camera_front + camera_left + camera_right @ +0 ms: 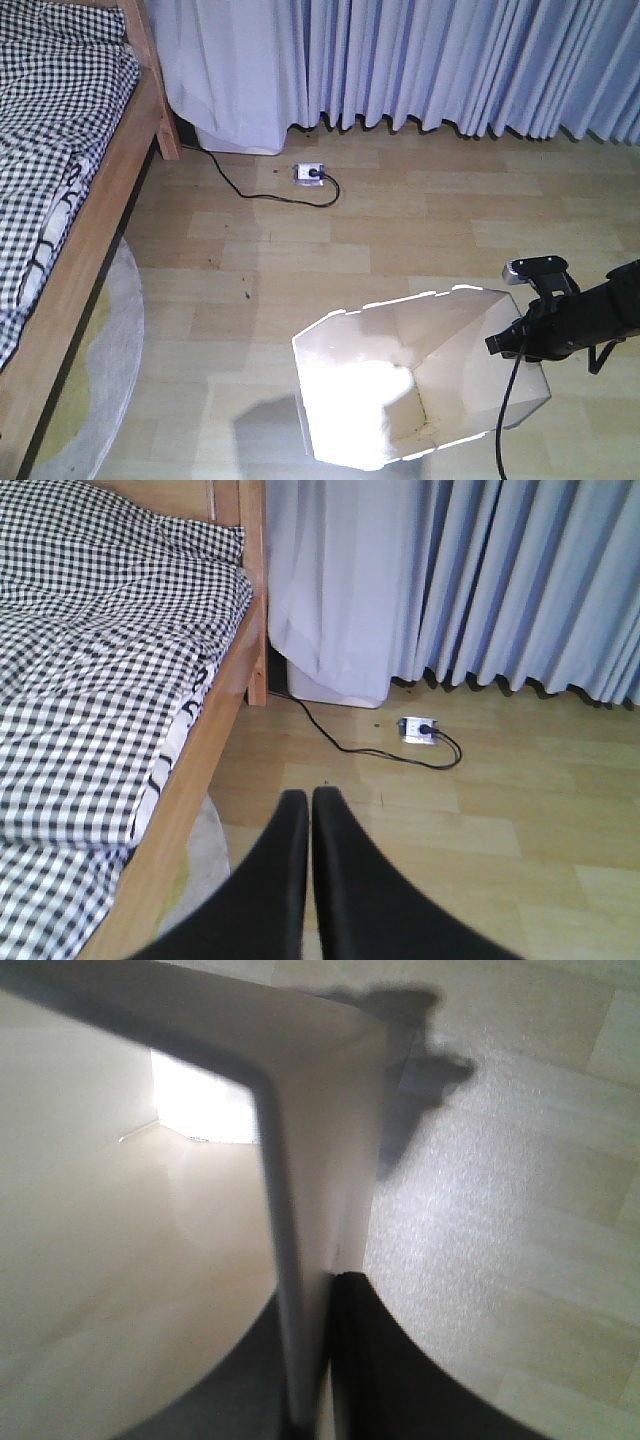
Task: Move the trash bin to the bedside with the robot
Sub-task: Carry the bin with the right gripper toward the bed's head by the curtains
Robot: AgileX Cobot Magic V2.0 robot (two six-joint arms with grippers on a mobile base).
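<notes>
Two arms were on show, and only one was busy; the right gripper [325, 1285] was pinched tight on the trash bin [440, 340], one black finger inside the thin white plastic wall and one outside, the wall squeezed between them. The front view gave the whole shape: smooth sides and a cut-corner rim glaring in the sun, held up above the pale wood-plank floor [400, 220], well apart from the bed [90, 260] at the left; the right wrist view showed only that clamped edge and its shadow. The left wrist view alone caught the left gripper [311, 798]; its tapered black fingers were closed to a hairline slit, gripping nothing, above the floor beside the light wooden frame and crumpled black-and-white checked bedding; pleated grey-blue curtains [520, 580] hung behind, with a white power strip [308, 175] below them.
</notes>
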